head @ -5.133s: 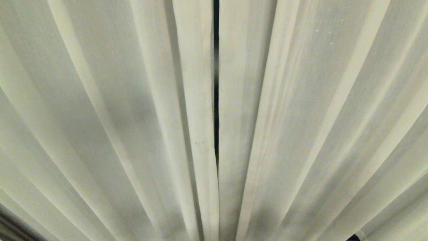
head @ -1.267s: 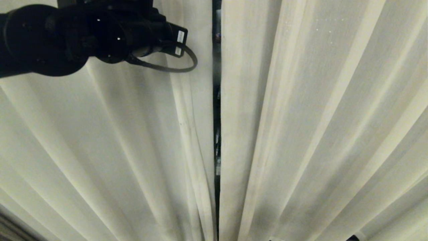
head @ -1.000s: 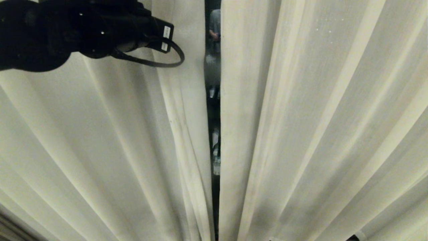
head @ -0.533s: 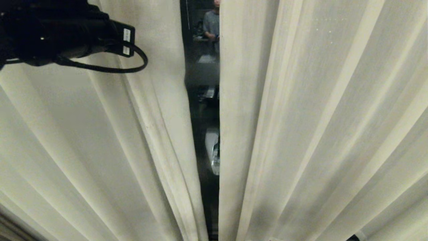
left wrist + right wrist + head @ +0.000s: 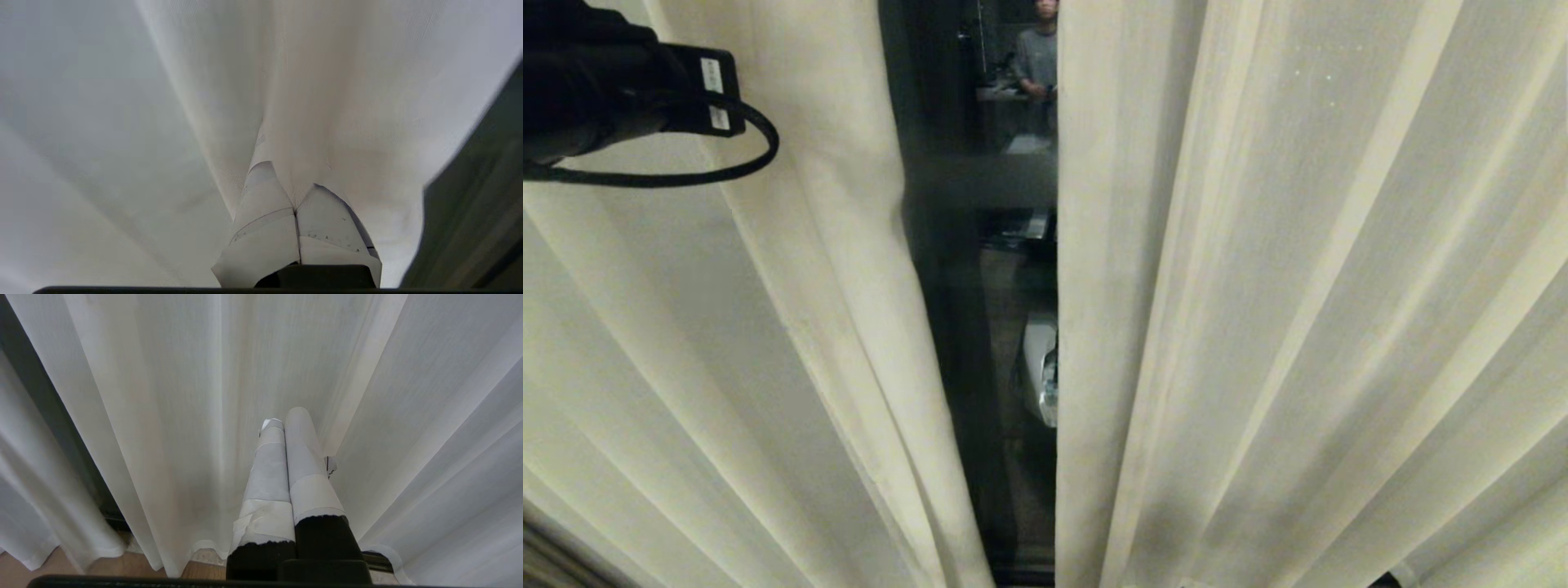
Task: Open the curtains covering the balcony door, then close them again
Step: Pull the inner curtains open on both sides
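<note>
Two cream curtains fill the head view. The left curtain (image 5: pixel 727 367) is drawn aside, while the right curtain (image 5: pixel 1298 327) hangs straight. Between them shows the balcony door (image 5: pixel 947 327), with its dark frame and reflective glass. My left arm (image 5: pixel 596 90) reaches in at the upper left, its fingers hidden there. In the left wrist view my left gripper (image 5: pixel 288 179) is shut on a fold of the left curtain (image 5: pixel 310 102), with the door's dark frame (image 5: pixel 482 204) beside it. My right gripper (image 5: pixel 285 418) is shut and empty, low down in front of the right curtain (image 5: pixel 184 396).
A person (image 5: pixel 1039 57) and a pale shape (image 5: pixel 1041 376) are reflected in the glass. A black cable loop (image 5: pixel 735 167) hangs from my left arm. Wooden floor (image 5: pixel 102 567) shows under the curtain hems in the right wrist view.
My left arm has moved left with the left curtain's edge, so a thin slit has widened into a broad gap showing the door. The right curtain has not moved.
</note>
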